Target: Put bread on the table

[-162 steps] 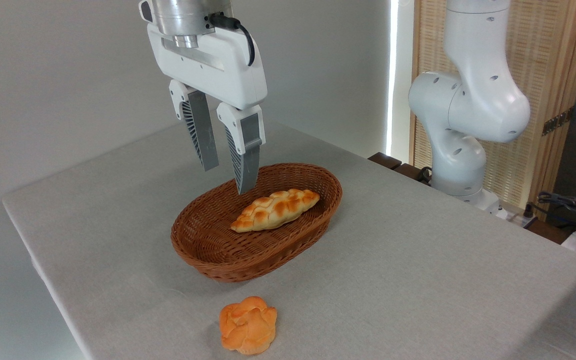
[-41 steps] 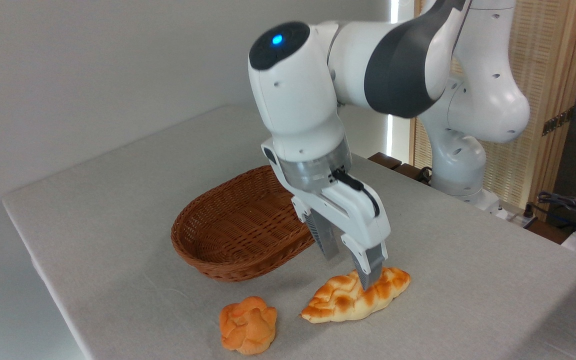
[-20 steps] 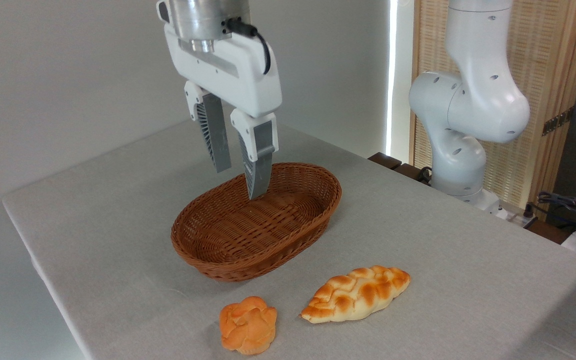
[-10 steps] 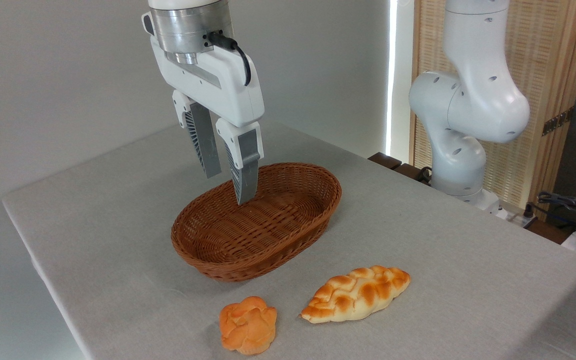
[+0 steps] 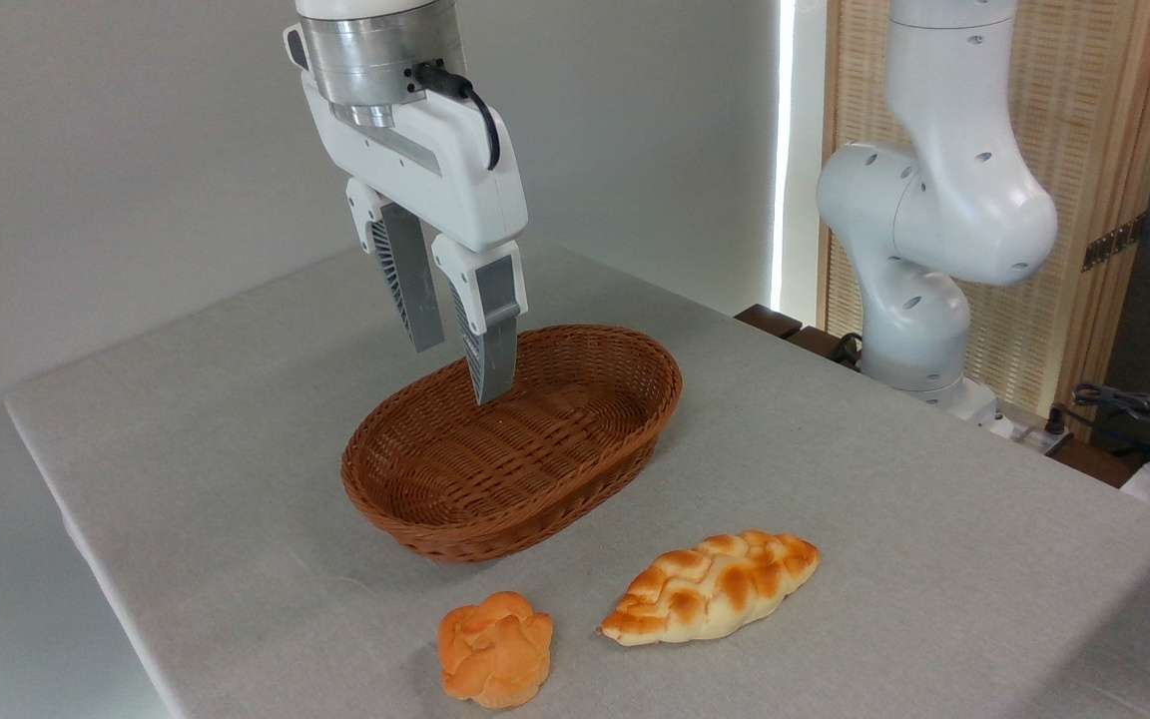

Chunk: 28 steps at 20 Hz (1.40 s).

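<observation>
The braided bread loaf (image 5: 710,587) is shown lying flat on the table (image 5: 884,479), outside the basket and in front of it to the right. Its long axis runs diagonally: one pointed end is directed toward the lower left, near the front edge of the table, and the other toward the upper right. The crust is plaited into rounded lobes, pale golden with toasted brown patches along the top. Nothing is touching the loaf.

A small round knotted bun (image 5: 495,649), orange and glossy, is seen just beside the loaf's lower-left tip, apart from it and nearer the front edge.

The oval wicker basket (image 5: 495,519) is woven from brown cane in horizontal courses with a thicker rolled rim; nothing is seen inside it. Its long axis is set roughly parallel to that of the loaf.

The gripper (image 5: 457,371) is held above the rear-left part of the basket, well apart from the loaf. Its two fingers (image 5: 491,335) are grey, ribbed and tapered, mounted on a white body below a metallic cylindrical flange with a black cable. The fingers are fully open and nothing is held between them.

The table top is covered with a light grey, cloth-like surface of fine weave. The white jointed robot arm (image 5: 934,210) is seen at the right rear, before a slatted wooden screen (image 5: 1094,180). Dark cables (image 5: 1134,409) are visible at the far right edge.
</observation>
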Each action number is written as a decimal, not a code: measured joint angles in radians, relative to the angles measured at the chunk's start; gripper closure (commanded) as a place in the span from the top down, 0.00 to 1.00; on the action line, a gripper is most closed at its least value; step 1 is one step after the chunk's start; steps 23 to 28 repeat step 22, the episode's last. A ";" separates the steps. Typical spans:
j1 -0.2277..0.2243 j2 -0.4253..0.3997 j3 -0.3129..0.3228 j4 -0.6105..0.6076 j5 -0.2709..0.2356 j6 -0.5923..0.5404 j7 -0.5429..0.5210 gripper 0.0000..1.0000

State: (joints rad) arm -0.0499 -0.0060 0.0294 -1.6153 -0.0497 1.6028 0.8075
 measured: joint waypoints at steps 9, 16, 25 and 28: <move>0.000 0.000 0.000 0.000 0.005 -0.002 0.000 1.00; -0.001 0.000 -0.024 0.000 0.036 -0.002 -0.007 1.00; 0.001 0.000 -0.020 0.004 0.036 -0.002 -0.007 1.00; 0.001 0.000 -0.020 0.004 0.036 -0.002 -0.007 1.00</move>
